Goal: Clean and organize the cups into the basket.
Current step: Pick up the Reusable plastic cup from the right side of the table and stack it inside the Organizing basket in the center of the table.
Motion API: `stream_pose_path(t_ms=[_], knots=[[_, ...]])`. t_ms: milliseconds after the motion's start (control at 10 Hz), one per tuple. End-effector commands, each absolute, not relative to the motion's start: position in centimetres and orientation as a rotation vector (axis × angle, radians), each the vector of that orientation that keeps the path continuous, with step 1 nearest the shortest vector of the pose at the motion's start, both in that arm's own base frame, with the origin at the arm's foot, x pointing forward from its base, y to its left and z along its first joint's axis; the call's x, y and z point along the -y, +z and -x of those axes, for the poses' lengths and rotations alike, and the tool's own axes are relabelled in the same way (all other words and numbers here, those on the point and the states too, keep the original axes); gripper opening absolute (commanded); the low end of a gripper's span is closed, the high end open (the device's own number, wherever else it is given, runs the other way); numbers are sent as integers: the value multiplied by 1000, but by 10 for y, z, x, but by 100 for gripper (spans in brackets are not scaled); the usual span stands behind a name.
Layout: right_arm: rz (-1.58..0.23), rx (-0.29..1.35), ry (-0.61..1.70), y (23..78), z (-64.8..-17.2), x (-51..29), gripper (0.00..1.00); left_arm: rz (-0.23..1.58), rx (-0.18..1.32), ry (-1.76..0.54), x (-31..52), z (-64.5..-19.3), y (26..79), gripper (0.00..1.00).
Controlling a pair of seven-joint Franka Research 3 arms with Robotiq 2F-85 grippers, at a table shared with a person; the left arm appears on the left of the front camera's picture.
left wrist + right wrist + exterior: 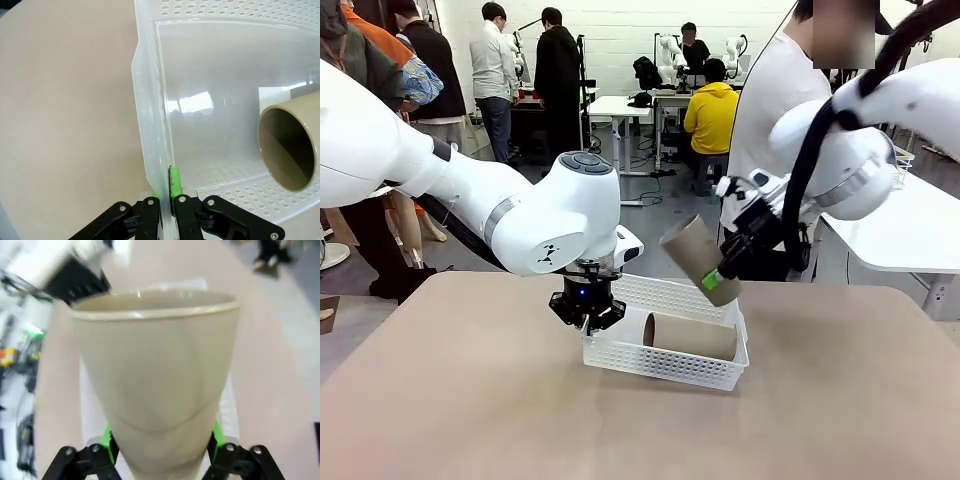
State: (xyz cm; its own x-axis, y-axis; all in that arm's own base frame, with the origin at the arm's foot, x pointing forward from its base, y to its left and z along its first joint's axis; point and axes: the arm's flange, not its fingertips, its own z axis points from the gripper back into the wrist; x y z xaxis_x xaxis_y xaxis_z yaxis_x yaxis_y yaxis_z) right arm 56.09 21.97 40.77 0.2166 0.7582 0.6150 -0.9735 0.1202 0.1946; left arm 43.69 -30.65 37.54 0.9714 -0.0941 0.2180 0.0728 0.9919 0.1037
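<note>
Here, one kraft brown paper cup (692,336) lies on its side inside the white perforated basket (665,368), its open mouth facing the robot's left. A second brown cup (695,255) hangs in the air just above the basket's far right end, tilted, with its mouth up and to the left. The right gripper (725,265) holds this cup near its narrow base, jaws spread wide around it and green pads (106,439) pressed to its sides. That grip looks risky: the paper wall tapers toward the base, so the cup may slide out or swing. If it is let go from this height and tilt, it may strike the rim or the lying cup and roll onto the tan table (470,400). The right arm reaches in from the right, wrist bent down toward the basket. The left gripper (587,310) points straight down, its jaws pinched fully together on the basket's thin left wall (150,125); a slip there would let the basket shift.
</note>
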Motion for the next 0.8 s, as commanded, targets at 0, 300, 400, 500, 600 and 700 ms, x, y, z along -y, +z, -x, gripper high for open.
stream_pose_path(t_ms=[0, 300, 400, 500, 600, 700], knots=[[-546, 295, 1446, 410, -589, -235, 81, -96, 227, -85, 308, -438, 375, 0], [-555, 252, 1554, 395, -590, -250, 81, -96, 227, -85, 308, -438, 375, 0], [-545, 237, 1567, 391, -590, -254, 81, -96, 227, -85, 308, -438, 375, 0], [-544, 222, 1578, 384, -591, -258, 81, -96, 227, -85, 308, -438, 375, 0], [-544, 207, 1592, 377, -592, -261, 81, -96, 227, -85, 308, -438, 375, 0], [-538, 196, 1596, 368, -593, -265, 81, -96, 227, -85, 308, -438, 375, 0]])
